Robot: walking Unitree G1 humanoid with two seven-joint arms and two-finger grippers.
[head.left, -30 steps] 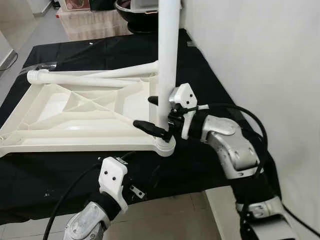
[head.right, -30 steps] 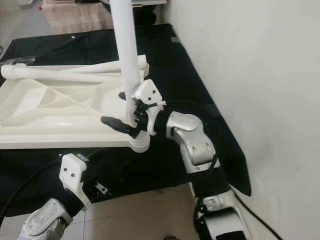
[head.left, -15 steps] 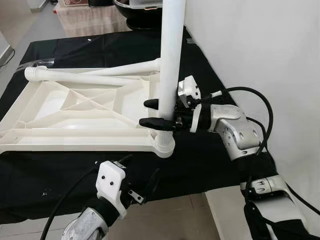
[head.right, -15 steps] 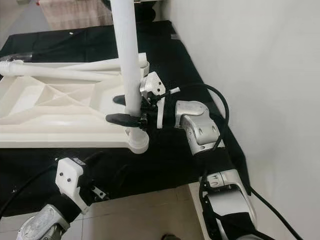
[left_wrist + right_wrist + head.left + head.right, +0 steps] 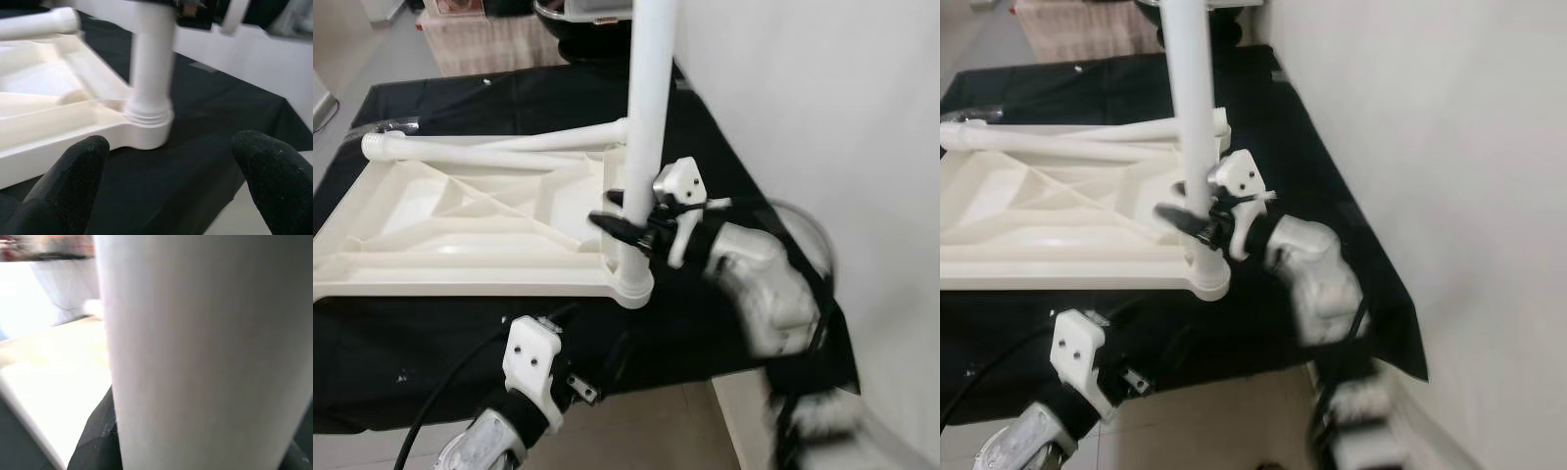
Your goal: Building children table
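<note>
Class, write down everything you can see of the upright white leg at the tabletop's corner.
The leg is a smooth white tube, plastic by its look, standing upright in the round corner socket of the upturned tabletop nearest the robot. Ridged rings circle its foot. Its top runs out of frame. The right gripper clasps it just above the socket; the left gripper waits open below, apart from it.

Both eye views look down from the head; wrist views sit close to the upright leg point(image 5: 149, 73).
</note>
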